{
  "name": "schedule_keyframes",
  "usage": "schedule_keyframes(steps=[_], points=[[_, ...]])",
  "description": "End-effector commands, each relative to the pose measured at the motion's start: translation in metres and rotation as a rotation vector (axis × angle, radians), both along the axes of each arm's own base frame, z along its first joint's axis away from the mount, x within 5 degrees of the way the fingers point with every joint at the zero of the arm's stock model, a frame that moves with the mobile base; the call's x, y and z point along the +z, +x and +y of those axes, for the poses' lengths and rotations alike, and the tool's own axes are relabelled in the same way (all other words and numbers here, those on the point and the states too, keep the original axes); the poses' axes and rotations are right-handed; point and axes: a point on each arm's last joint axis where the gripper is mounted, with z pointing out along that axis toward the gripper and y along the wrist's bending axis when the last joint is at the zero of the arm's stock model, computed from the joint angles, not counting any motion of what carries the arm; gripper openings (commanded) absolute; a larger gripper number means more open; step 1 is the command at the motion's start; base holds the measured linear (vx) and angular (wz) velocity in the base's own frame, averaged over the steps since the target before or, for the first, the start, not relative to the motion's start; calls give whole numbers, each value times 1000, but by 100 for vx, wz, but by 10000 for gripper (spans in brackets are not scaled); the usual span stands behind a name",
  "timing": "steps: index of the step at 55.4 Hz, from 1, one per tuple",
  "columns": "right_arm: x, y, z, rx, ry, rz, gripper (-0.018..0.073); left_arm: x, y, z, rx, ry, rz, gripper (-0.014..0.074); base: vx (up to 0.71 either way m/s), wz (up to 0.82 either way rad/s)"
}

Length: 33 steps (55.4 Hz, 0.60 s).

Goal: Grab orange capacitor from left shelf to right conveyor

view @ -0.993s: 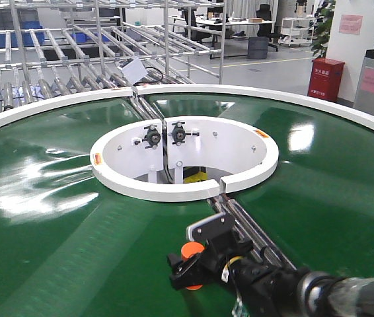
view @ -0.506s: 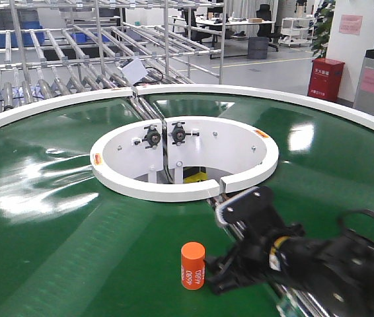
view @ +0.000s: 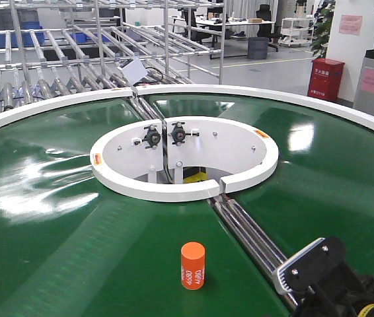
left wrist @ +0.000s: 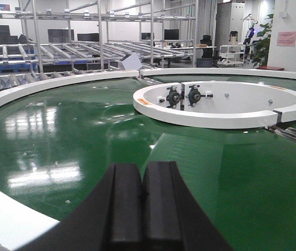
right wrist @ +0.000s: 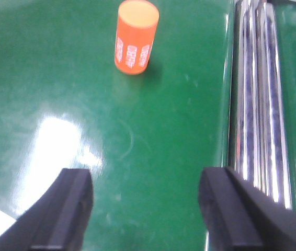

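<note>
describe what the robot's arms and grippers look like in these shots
The right gripper has two matte black, blocky fingers with flat inner faces. In the front view its arm end carries a black plate with a silver edge and small screws, plus a yellow band below. The left gripper shows two thick black rounded pads pressed side by side. No cables are visible.

Right gripper has let go and pulled back to your 5 o'clock, jaws spread wide | orange capacitor now stands free and upright on the right conveyor, where a second ago you saw it clamped.
</note>
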Motion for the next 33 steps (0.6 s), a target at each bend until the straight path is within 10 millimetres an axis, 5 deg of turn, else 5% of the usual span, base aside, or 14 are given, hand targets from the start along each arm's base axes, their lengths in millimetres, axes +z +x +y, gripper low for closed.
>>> schedule_keyframes(steps=[1,22,33], points=[[16,1,-1,5,22,-72,414,-3,0,0,-3,-7,-60,-6,0,0],[15,0,-1,-13,41,-44,-5,-3,0,0,-3,-7,-60,-6,0,0],[13,-1,-1,-16,32,-24,-12,-3,0,0,-3,-7,-60,-6,0,0]])
